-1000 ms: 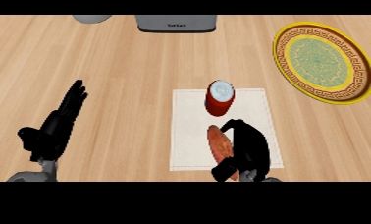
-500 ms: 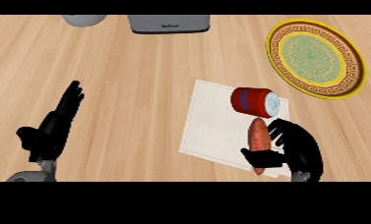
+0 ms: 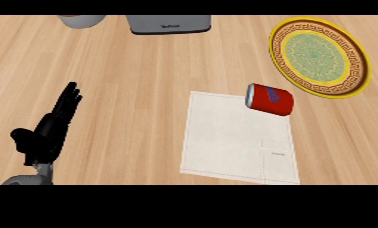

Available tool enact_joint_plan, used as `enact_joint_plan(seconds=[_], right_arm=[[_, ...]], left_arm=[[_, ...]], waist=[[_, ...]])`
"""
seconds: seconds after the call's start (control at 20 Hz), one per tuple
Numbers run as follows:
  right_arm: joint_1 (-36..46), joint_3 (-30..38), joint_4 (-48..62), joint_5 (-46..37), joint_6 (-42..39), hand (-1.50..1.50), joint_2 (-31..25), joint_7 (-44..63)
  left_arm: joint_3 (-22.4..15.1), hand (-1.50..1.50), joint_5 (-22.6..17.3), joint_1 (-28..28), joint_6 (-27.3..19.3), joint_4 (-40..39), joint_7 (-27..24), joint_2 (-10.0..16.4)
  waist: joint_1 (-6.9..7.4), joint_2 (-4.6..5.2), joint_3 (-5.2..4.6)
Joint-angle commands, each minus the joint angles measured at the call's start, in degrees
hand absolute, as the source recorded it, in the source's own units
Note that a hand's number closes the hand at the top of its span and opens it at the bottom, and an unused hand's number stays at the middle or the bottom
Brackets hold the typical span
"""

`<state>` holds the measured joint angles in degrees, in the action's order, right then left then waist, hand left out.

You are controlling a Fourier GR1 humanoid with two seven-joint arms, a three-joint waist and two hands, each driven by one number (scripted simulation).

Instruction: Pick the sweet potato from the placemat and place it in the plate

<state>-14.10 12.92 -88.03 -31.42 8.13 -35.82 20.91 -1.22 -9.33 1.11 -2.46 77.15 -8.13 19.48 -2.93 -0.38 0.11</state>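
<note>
A white placemat (image 3: 236, 137) lies on the wooden counter right of the middle. The sweet potato shows nowhere in the head view. A red can (image 3: 270, 99) lies on its side at the placemat's far right corner. The yellow plate (image 3: 351, 79) with a green patterned middle sits at the far right and holds nothing. My left hand (image 3: 50, 131) rests open at the lower left, fingers straight and pointing away, far from the placemat. My right hand is out of view.
A grey toaster-like appliance (image 3: 170, 23) stands at the back centre. A pale round vessel (image 3: 81, 20) sits at the back left.
My right hand and the sweet potato it was curled round have left the view. The placemat, can and plate have shifted across the picture; the can now lies tipped over.
</note>
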Motion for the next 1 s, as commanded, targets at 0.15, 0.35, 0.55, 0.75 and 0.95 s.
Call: enact_joint_plan(seconds=[0.15, 0.35, 0.55, 0.75, 0.95], right_arm=[[-8.5, 16.2, -1.3, 9.6, -1.8, 1.50, -5.9, -15.1], [-8.5, 21.3, -7.5, 10.6, -2.2, 1.50, -5.9, -14.2], [-5.2, 22.4, -13.2, 7.7, 2.3, 1.50, -3.9, -12.3], [-0.6, 20.0, -15.1, 4.5, -0.3, 1.50, -2.0, -9.6], [7.9, 19.6, -13.4, 5.0, -5.0, 1.50, -6.1, -3.6]], left_arm=[[-2.0, 0.00, 2.2, -2.6, -0.6, 3.3, 0.0, -2.1], [-1.7, 0.00, 2.3, 1.1, -0.9, 4.0, 4.6, -2.0], [0.1, 0.00, 0.6, -1.0, 2.4, 2.4, 0.7, -1.2], [1.8, 0.00, 1.8, 3.9, 3.9, -2.8, 0.0, -1.3], [1.1, 0.00, 3.5, 2.8, 2.3, -0.3, 1.4, -2.8]], waist=[[2.00, 0.13, -0.10], [1.98, 0.16, -0.13], [2.59, 0.20, -0.14], [2.74, 0.39, -0.14], [3.12, 0.41, -0.13]])
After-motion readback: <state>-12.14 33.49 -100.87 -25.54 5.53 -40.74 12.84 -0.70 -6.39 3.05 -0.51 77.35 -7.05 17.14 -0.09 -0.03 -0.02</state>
